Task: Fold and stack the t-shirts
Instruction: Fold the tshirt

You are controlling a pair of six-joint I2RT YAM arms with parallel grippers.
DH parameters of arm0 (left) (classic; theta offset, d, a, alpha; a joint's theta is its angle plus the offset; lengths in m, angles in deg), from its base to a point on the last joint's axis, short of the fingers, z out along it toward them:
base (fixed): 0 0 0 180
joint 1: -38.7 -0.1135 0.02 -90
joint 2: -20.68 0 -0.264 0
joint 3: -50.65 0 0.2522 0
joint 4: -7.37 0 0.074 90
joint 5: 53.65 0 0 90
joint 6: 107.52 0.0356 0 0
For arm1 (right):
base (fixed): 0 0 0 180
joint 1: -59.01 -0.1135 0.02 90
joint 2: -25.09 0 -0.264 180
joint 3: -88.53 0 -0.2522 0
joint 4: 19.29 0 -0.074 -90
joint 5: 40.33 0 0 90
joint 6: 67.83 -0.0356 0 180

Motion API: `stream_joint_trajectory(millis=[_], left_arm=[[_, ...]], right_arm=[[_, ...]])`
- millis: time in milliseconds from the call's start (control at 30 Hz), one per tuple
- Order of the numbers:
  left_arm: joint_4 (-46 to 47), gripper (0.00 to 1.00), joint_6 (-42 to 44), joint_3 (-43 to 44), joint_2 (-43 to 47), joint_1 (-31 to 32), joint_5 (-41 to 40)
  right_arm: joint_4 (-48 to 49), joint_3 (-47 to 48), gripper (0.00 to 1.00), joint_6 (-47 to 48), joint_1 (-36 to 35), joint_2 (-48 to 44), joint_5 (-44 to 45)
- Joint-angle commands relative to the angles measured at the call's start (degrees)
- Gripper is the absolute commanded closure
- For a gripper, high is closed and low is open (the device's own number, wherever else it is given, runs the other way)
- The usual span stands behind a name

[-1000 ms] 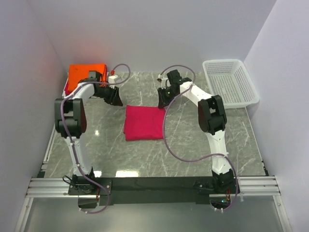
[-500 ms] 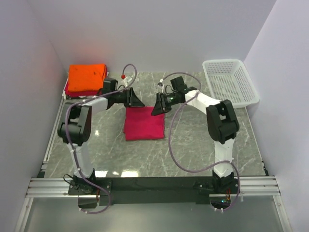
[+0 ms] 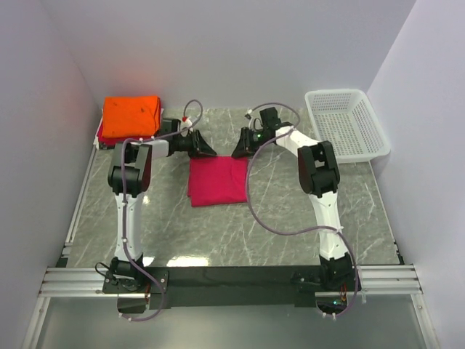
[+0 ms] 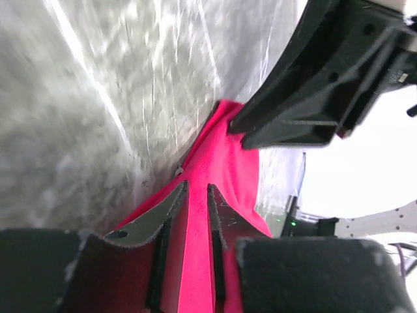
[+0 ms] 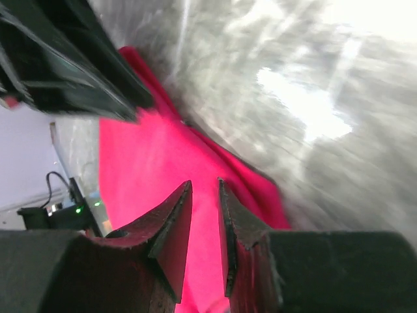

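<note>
Item: crimson-pink t-shirt, folded, lying mid-frame on the table. Left gripper, having swung over from the orange t-shirt stack at upper left, and right gripper are now meeting at its upper edge. Each pincer is narrowing to a slit; any hold on cloth cannot be told. Judgement: transfer to the stack is beginning.

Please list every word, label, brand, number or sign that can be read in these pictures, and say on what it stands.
There are none. The crimson-pink t-shirt, the orange t-shirt, the white mesh basket and the marble table show no lettering in any view.
</note>
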Motion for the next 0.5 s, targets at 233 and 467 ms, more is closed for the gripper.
stream_joint_trajectory(millis=[233,467], left_arm=[[6.95,0.74,-0.60,-22.19,23.30,0.53,6.46],[8.80,0.75,-2.88,-34.80,22.72,3.36,3.92]], right_arm=[[15.57,-28.85,0.69,-7.48,-3.42,-25.85,-9.27],[18.21,-36.16,0.69,-9.07,-7.38,-21.05,-10.59]])
